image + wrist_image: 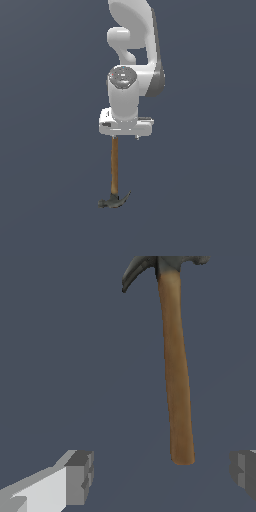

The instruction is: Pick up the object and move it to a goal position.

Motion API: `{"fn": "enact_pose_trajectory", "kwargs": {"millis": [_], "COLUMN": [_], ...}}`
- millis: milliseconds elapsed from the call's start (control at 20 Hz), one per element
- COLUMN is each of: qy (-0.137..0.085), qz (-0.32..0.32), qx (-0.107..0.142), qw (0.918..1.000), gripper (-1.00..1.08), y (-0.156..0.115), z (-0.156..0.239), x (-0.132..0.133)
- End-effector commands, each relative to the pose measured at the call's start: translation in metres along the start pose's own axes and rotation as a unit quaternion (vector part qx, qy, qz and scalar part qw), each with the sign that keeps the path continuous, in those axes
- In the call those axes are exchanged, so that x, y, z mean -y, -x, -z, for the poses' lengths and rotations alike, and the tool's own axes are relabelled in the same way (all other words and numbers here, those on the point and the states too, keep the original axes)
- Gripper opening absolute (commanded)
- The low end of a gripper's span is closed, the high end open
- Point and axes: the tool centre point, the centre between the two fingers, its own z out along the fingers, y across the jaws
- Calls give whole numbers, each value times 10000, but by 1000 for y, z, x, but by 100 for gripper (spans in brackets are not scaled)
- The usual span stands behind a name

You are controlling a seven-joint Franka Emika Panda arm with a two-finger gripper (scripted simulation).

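Observation:
The object, a claw hammer, lies flat on the dark grey floor. Its brown wooden handle (115,167) runs toward the camera in the exterior view and ends in the dark metal head (114,201) with its curved claw. My gripper (125,136) hovers over the handle's butt end, whose tip is hidden by the white hand. In the wrist view the handle (176,371) reaches away to the head (160,263). The gripper (162,473) is open wide. The butt end lies below the gap, off centre, and neither of the fingers (80,476) touches it.
A plain dark grey floor (50,175) surrounds the hammer. The white arm (132,60) rises behind the hand. No other objects show in either view.

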Motion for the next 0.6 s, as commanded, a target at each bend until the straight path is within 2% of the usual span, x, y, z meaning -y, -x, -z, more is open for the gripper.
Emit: {"fn": "enact_pose_trajectory", "kwargs": {"millis": [0, 400, 550], "qy": [0, 23, 24], "qz": [0, 269, 277], "qx": [0, 4, 3], "qw": [10000, 9996, 9996], "gripper": [100, 100, 100], "y": [0, 0, -1], "z": [0, 12, 12], "x": [0, 26, 27]}}
